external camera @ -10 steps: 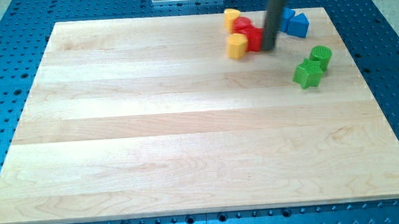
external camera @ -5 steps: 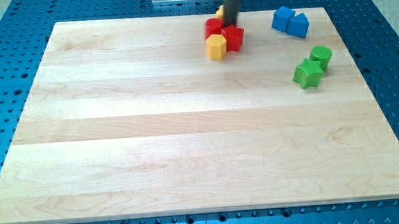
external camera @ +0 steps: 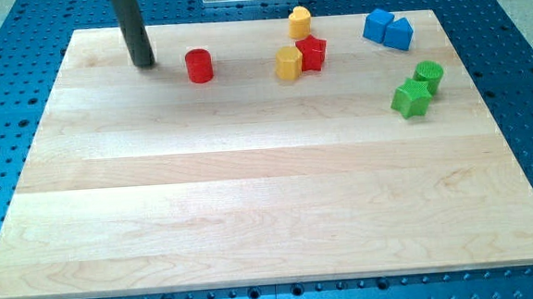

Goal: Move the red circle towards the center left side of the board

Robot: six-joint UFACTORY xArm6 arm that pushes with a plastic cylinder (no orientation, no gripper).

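Resting on the board (external camera: 252, 215) near its 11 o'clock corner, my tip (external camera: 143, 63) is holding nothing and touching no block. At 3 o'clock from it, near but apart, the red circle (external camera: 199, 65) is standing alone. Further toward 3 o'clock, a yellow block (external camera: 288, 63) is touching a red star (external camera: 312, 52), with a second yellow block (external camera: 300, 22) sitting at 12 o'clock from them.

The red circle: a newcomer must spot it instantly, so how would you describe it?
Look along the wooden board's top edge, left of the middle. The red circle stands alone there, just right of my tip. The other red block, the red star, touches a yellow block.
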